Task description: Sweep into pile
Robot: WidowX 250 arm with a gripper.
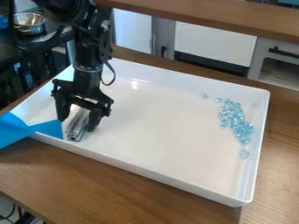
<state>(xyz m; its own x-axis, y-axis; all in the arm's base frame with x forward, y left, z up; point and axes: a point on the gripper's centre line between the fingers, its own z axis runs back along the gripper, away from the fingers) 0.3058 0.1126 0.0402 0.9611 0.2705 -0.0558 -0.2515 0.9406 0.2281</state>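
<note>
A large white rectangular tray with raised walls (154,176) rests on a brown wood-grain table (116,188). It contains small clear light-blue beads (236,122), most of them in an elongated cluster near the right wall, with one apart at the cluster's near end and a couple separate at its far end. Also noted in the tray, at its left part: a silver grooved metal bar (78,124), laid at a slant. A bright blue sheet (23,130) crosses the near-left rim and reaches in close beside the claw. Beyond, a shiny metal bowl (29,22) sits on a dark counter (46,43). The black claw (78,124) is over the tray's left part, directly at the bar; whether it is clamped on the bar or released around it cannot be told. The beads lie well apart from the claw, across the tray floor to the right.
</note>
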